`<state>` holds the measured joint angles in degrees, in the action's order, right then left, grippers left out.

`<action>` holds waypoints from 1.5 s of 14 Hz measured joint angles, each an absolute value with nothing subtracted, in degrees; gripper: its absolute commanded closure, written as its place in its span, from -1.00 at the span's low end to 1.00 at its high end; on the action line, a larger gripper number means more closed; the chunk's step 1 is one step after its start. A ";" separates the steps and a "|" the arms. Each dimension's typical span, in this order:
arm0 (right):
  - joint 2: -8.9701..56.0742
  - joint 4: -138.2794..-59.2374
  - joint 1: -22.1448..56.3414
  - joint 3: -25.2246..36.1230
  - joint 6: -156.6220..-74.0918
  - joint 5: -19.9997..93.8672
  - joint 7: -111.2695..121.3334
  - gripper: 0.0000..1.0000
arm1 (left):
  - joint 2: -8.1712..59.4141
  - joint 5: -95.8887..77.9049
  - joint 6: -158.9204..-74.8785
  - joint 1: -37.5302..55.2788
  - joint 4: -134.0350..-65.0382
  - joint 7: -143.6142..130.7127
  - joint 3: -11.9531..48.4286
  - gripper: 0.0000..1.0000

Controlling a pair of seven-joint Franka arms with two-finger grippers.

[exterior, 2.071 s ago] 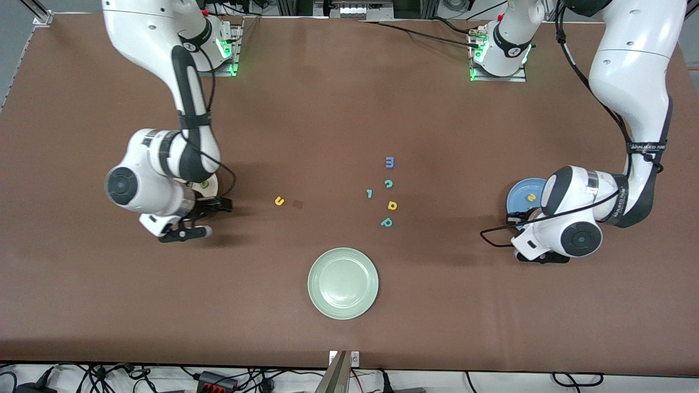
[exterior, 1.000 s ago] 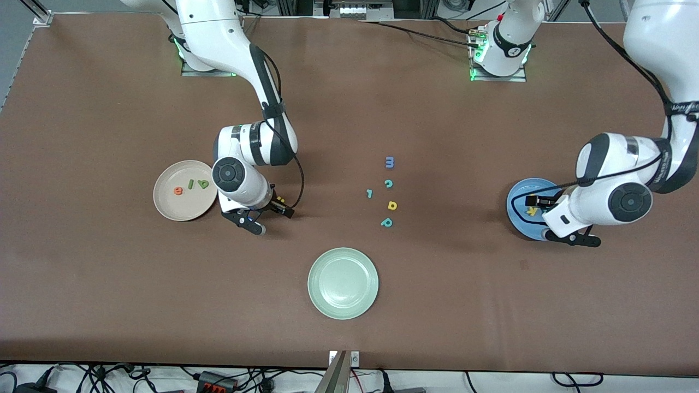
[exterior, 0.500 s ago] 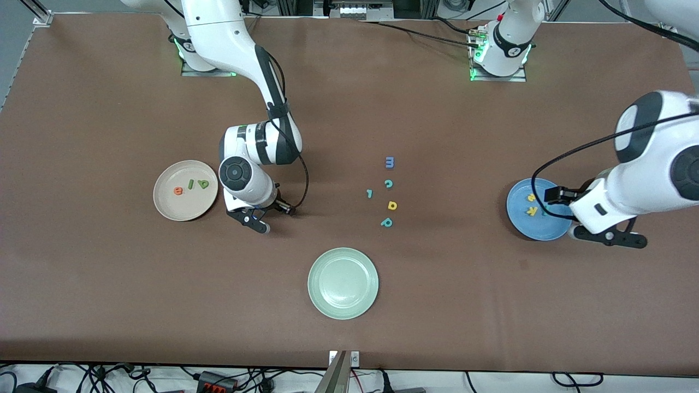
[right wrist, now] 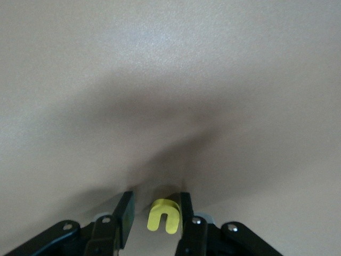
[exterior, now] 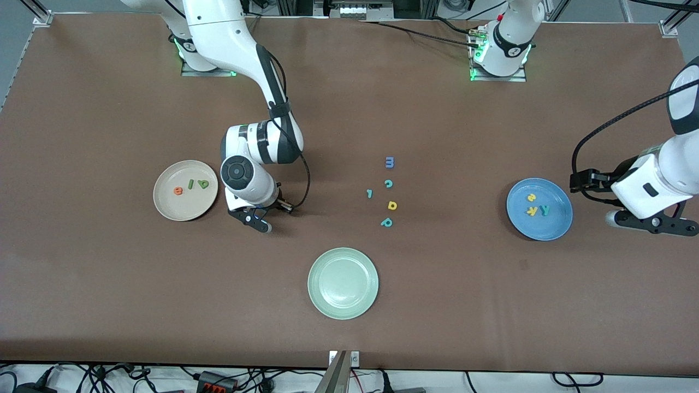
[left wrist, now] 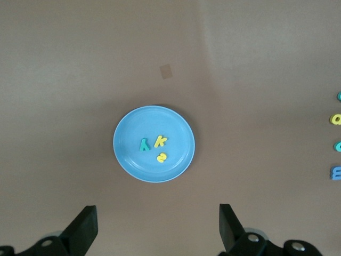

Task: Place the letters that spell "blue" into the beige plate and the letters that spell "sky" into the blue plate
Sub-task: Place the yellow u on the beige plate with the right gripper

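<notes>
On the table in the front view, the left pincer has drawn away from the blue plate, leaving "s", "k" and "y" there, so "sky" looks finished, while the right pincer has come down just beside the beige plate. In the left wrist view that pincer's jaws stand wide, the plate ahead. In the right wrist view the jaws have narrowed around the yellow "u", which lies between them, one jaw apparently touching.

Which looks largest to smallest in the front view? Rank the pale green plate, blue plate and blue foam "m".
1. and 2. The round pale green plate and round blue plate look about alike; unranked.
3. Blue foam "m", by far the smallest.
</notes>
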<state>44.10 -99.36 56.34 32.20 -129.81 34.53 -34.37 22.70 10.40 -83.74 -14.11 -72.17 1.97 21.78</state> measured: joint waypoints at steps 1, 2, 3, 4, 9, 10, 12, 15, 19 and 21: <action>44.11 -99.36 56.42 32.20 -129.82 34.59 -34.42 0.07 | 21.56 7.09 -83.65 -11.06 -72.52 2.56 17.21 -1.00; 44.11 -99.36 56.44 32.20 -129.83 34.64 -34.55 0.07 | 20.08 3.57 -83.66 -8.15 -73.45 2.87 12.74 -1.00; 44.10 -99.37 56.47 32.20 -129.83 34.65 -34.64 0.07 | 18.06 1.10 -84.44 -5.48 -75.38 3.04 8.85 -1.00; 44.10 -99.37 56.55 32.19 -129.83 34.66 -34.71 0.07 | 15.57 0.10 -86.96 -3.61 -78.31 3.04 6.33 -1.00; 44.11 -99.38 57.06 32.18 -129.82 34.72 -34.99 0.42 | 4.82 -0.29 -99.61 -0.88 -94.35 0.35 4.16 -1.00; 44.11 -99.39 57.10 32.18 -129.82 34.72 -34.99 0.62 | 4.21 -0.29 -100.25 -0.76 -95.40 -0.55 4.09 -1.00; 44.10 -99.39 57.10 32.19 -129.83 34.72 -34.93 0.74 | 3.28 -0.29 -100.54 -0.56 -96.57 -1.04 4.02 -1.00; 44.04 -99.24 56.95 32.57 -129.80 34.72 -33.39 0.75 | 1.05 -0.29 -100.59 -0.35 -98.42 -1.51 3.89 -1.00; 43.24 -99.02 56.30 37.24 -123.00 34.70 -22.54 0.75 | 0.63 -0.29 -100.69 -0.40 -99.31 -2.25 3.68 -1.00; 42.96 -99.08 56.07 41.85 -116.57 34.69 -14.66 0.75 | 0.63 -0.29 -100.69 -0.40 -99.32 -2.57 3.69 -1.00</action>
